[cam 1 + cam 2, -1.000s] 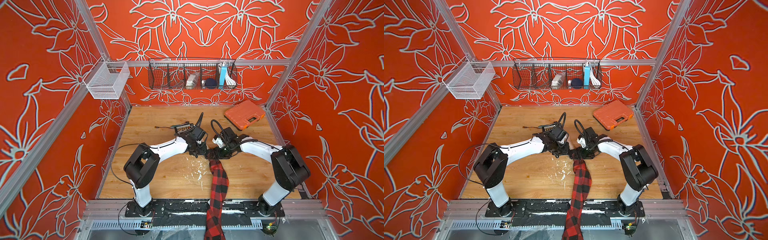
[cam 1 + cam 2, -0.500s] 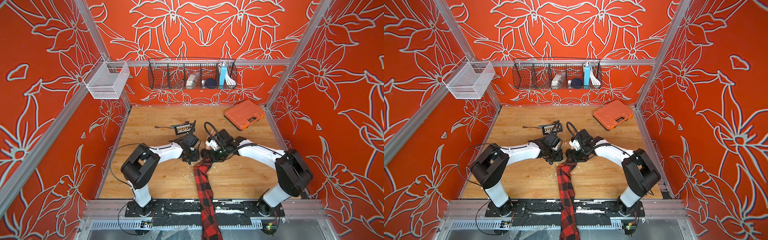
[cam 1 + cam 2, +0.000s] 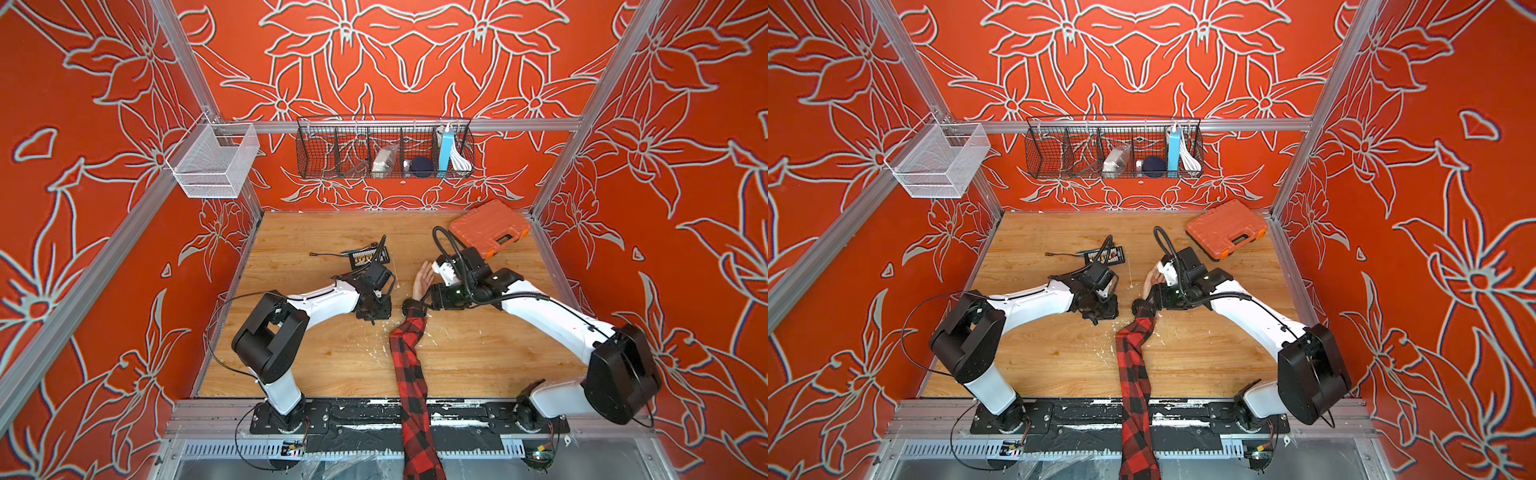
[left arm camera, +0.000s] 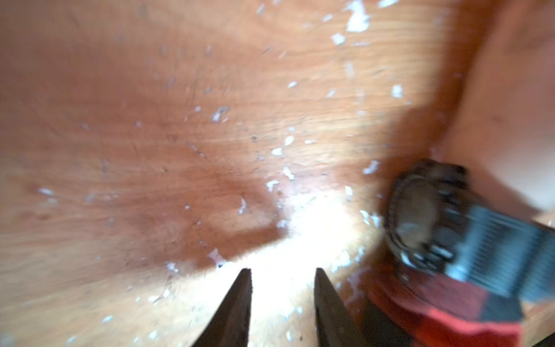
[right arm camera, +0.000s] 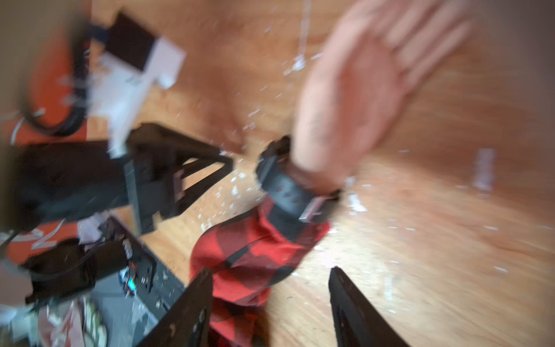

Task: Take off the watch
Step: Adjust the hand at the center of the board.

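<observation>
A person's arm in a red-and-black plaid sleeve (image 3: 409, 361) reaches in from the front, with the bare hand (image 3: 423, 278) resting on the wooden table. The black watch (image 4: 420, 216) is strapped round the wrist; its buckle side shows in the right wrist view as the watch (image 5: 288, 192). My left gripper (image 4: 282, 272) stands open just left of the wrist, over bare wood, with nothing between its fingers. My right gripper (image 5: 270, 270) is open on the wrist's other side, jaws wide, and the sleeve cuff lies near one finger, not gripped. In both top views the watch is mostly hidden between the grippers.
An orange tool case (image 3: 489, 230) lies at the back right. A black board with yellow connectors (image 3: 368, 257) sits behind the left gripper (image 3: 372, 316). A wire basket (image 3: 384, 149) and a white mesh basket (image 3: 214, 166) hang on the walls. White flecks litter the table (image 3: 311, 353).
The person's arm has shifted left over the last second and the left gripper followed it, while the right gripper rose. The left gripper's jaws have widened a little and it now sits slightly off the wrist.
</observation>
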`<state>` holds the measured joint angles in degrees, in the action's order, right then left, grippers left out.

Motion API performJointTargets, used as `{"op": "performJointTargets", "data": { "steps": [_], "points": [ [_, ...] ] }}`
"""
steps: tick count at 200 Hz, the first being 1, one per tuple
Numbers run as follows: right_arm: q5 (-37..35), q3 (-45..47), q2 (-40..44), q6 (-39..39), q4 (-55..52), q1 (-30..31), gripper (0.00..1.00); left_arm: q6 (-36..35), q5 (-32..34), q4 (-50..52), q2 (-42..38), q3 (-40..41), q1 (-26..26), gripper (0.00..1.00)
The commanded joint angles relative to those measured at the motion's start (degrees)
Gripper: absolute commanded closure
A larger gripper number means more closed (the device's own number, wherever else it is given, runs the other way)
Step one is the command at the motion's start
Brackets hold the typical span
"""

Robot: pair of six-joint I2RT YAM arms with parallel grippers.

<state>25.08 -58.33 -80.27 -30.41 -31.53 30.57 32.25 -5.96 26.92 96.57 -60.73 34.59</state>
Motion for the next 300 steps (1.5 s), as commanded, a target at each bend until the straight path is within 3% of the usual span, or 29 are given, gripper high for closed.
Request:
{"op": "performJointTargets", "data": {
  "steps": [1,48,86,109,146,184,218,254,300],
  "points": [
    [-2.83,-1.00,1.53,1.93,-4.48,-3.77,0.36,-3.16,5.34,9.03,-1.80,-6.08,4.32,0.58],
    [-1.88,-0.43,3.34,5.66,-6.68,-9.99,0.36,-2.50,11.39,18.91,3.75,-16.40,12.75,0.48],
    [-0.46,0.92,4.74,6.90,-6.71,-13.53,0.36,-1.88,11.84,22.57,9.70,-22.17,17.15,0.39],
    [0.66,1.78,5.45,7.10,-6.45,-14.55,0.36,-1.98,12.52,24.62,14.19,-26.00,18.66,0.31],
    [1.52,2.82,6.67,7.28,-6.25,-15.05,0.36,-2.01,13.56,26.85,21.00,-30.53,18.95,0.28],
    [1.79,3.34,7.61,7.39,-6.31,-15.36,0.36,-2.51,12.47,25.76,24.28,-31.97,18.87,0.32],
    [1.65,3.10,7.98,7.65,-6.62,-15.49,0.36,-2.84,11.52,23.24,24.42,-29.92,18.09,0.47],
    [1.65,2.52,7.90,7.72,-7.25,-15.62,0.36,-4.01,8.24,14.71,15.90,-22.56,16.04,0.62],
    [2.24,1.77,7.30,7.55,-7.41,-15.62,0.37,-4.15,-3.20,5.47,4.56,-13.78,10.85,0.67]
  ]
}}
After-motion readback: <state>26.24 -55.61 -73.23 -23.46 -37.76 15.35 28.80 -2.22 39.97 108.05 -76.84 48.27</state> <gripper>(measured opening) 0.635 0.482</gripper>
